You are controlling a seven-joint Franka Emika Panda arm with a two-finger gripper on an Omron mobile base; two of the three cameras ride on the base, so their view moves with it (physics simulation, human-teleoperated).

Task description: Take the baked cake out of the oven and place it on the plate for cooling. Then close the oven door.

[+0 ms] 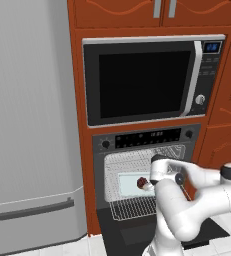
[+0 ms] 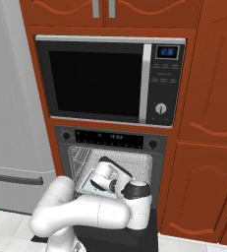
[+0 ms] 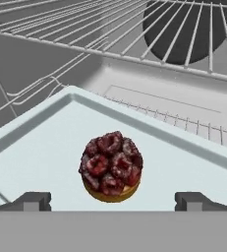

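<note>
Right, bumpy dark-red round cake [image 3: 111, 165] sits on a smooth pale tray [image 3: 36, 152], rim well clear; wire rack [image 3: 110, 34] above; gripper [image 3: 113, 201] spread wide, empty.

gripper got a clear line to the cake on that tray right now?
Probably yes. The gripper is open, its fingertips either side of the cake, which sits alone on the pale tray; nothing lies between them.
</note>
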